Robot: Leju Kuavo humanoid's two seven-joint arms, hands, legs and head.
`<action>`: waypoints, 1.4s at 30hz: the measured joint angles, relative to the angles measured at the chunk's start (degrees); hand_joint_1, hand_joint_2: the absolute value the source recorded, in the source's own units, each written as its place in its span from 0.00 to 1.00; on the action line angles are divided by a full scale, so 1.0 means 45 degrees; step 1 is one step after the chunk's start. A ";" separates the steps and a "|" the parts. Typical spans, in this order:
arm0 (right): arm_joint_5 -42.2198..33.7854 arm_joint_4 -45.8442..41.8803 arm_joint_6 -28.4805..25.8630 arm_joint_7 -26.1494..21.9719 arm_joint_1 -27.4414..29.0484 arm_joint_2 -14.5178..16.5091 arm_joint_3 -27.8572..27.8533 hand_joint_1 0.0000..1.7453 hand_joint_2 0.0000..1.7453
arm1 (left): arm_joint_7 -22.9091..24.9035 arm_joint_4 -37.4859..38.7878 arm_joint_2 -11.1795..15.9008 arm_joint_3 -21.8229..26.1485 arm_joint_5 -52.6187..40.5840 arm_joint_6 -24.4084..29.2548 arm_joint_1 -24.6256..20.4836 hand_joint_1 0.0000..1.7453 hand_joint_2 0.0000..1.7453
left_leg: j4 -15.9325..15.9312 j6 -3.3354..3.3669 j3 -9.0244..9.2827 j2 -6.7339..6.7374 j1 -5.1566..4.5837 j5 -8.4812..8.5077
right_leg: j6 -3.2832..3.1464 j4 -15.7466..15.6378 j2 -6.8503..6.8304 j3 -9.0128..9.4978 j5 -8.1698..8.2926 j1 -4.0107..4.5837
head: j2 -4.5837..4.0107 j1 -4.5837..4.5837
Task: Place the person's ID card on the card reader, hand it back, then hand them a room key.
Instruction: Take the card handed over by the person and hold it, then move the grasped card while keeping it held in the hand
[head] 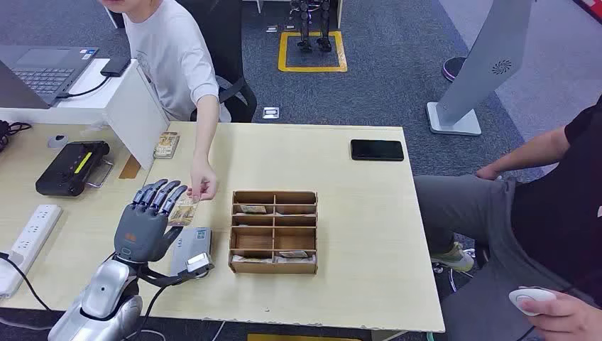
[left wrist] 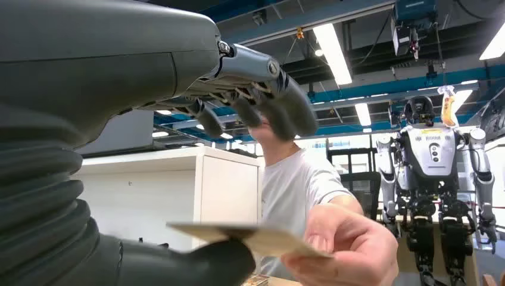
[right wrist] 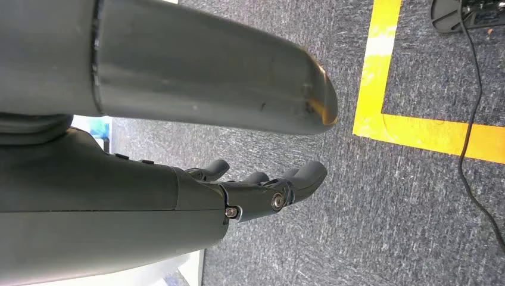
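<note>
We begin at the fingers [left wrist: 280, 107] of the left hand [head: 145, 224]: in the left wrist view they arch apart above the card [left wrist: 250, 237], while the thick thumb [left wrist: 196, 262] lies under it, so the card rests on the thumb, but the fingers do not yet press on it. The person's hand [left wrist: 345, 250] pinches the far end of the same card, so we judge this moment as a handover, with both sides at the card. In the head view the card [head: 183, 211] sits between the robot fingers and the person's hand [head: 202, 188], at about 1 o'clock from the robot's palm. Under the hand, at about 5 o'clock from it, lies the grey card reader [head: 190, 249] on the table [head: 355, 234], close enough for a short move. The wooden box [head: 274, 231] with small compartments stands at 3 o'clock of the reader; some of its slots hold cards. The right wrist view gives what the others lack: the right hand [right wrist: 262, 187] hangs over the carpet, fingers loosely curved and apart, holding nothing.
</note>
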 joint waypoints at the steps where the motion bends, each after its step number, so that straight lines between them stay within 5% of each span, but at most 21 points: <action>1: 0.0014 0.0001 -0.0006 -0.0006 0.0000 0.0000 -0.0006 0.00 0.00 | 0.0000 0.0012 -0.0001 0.0000 0.0006 0.0000 -0.0001 1.00 1.00 | 0.0000 0.0000 0.0000 0.0000 0.0000 0.0000 | 0.0000 0.0000 0.0000 0.0000 0.0000 0.0000 | 0.0000 0.0000; 18: 0.0456 0.0007 -0.0259 -0.0233 -0.0045 0.0000 -0.0168 0.00 0.00 | -0.0147 0.0134 0.0001 0.0000 0.0380 0.0092 -0.0078 1.00 1.00 | -0.0001 0.0000 -0.0001 -0.0001 0.0000 0.0000 | 0.0000 0.0001 -0.0001 0.0001 0.0000 0.0000 | 0.0000 -0.0001; 25: 0.0909 0.0293 -0.0713 -0.0542 -0.0185 -0.0053 -0.0416 0.00 0.00 | -0.1902 0.0096 -0.0100 0.0227 0.1626 0.0296 -0.0027 1.00 1.00 | -0.0001 0.0000 -0.0001 -0.0001 0.0000 0.0000 | 0.0000 0.0001 -0.0002 0.0004 0.0000 0.0000 | 0.0000 -0.0001; 31: 0.1055 0.0651 -0.0897 -0.0583 -0.0302 -0.0163 -0.0610 0.00 0.00 | -0.2176 0.0095 -0.0174 0.0329 0.2438 0.0271 -0.0019 1.00 1.00 | -0.0001 0.0000 0.0000 -0.0002 0.0000 0.0000 | 0.0000 0.0001 -0.0002 0.0004 0.0000 0.0000 | 0.0000 -0.0002; 38: 0.1160 0.0601 -0.0642 -0.0635 -0.0334 -0.0157 -0.0921 0.00 0.00 | -0.2391 -0.0158 -0.0431 0.0323 0.5783 -0.2718 0.0009 1.00 1.00 | -0.0001 0.0000 -0.0001 -0.0002 0.0000 0.0000 | 0.0000 0.0001 -0.0002 0.0003 0.0000 0.0000 | 0.0000 -0.0001; 42: 0.1288 0.0370 -0.0412 -0.0713 -0.0326 -0.0112 -0.1071 0.00 0.00 | -0.2396 -0.0262 -0.0449 0.0319 0.5632 -0.2724 0.0145 1.00 1.00 | -0.0001 0.0000 -0.0001 -0.0002 0.0000 0.0000 | 0.0000 0.0001 0.0000 0.0003 0.0000 0.0000 | 0.0000 -0.0001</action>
